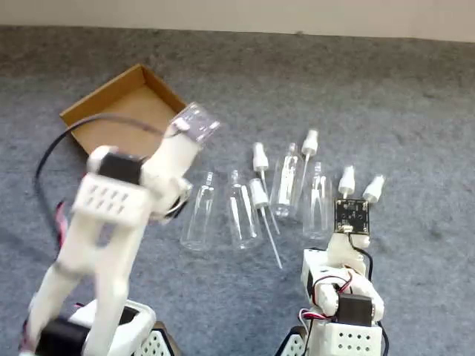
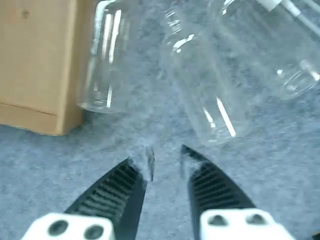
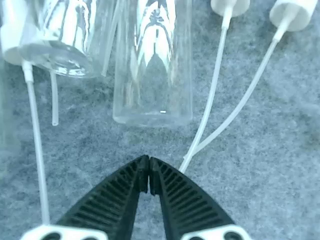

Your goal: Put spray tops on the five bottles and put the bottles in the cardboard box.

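And the left gripper (image 2: 166, 161) hovers slightly apart near a bottle (image 2: 102, 55) beside the cardboard box (image 2: 35, 60); right gripper (image 3: 149, 172) pinched together, empty, before another bottle (image 3: 152, 65).

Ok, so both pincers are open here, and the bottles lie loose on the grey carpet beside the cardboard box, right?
Not quite: the left pincer is open, but the right pincer is shut, tips touching on nothing, as the right wrist view shows. The bottles do lie loose on the grey carpet beside the cardboard box.
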`<state>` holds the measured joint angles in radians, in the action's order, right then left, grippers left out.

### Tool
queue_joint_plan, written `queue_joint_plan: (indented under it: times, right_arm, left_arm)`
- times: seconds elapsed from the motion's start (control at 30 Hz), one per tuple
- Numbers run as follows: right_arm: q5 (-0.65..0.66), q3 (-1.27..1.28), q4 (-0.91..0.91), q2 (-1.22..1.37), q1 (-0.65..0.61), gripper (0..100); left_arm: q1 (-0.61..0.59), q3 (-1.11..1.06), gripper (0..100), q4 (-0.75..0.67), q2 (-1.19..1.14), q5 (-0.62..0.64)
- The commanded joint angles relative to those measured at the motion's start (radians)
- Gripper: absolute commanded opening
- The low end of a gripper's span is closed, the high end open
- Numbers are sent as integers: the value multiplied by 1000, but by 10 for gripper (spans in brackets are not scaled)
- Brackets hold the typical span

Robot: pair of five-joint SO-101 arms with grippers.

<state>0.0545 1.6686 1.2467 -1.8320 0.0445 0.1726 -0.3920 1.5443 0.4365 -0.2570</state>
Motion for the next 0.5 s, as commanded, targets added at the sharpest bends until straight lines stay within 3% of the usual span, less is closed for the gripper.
queue_joint_plan:
  times: [0.0,0.23,0.47]
  right_arm:
    - [11,165,5,-5,-10,5]
    - [11,165,5,-5,-10,5]
    - [11,165,5,-5,-10,5]
  left_arm:
    - [74,252,155,54,-245,127]
    - [131,518,284,141,-516,269]
    - [120,567,306,137,-685,299]
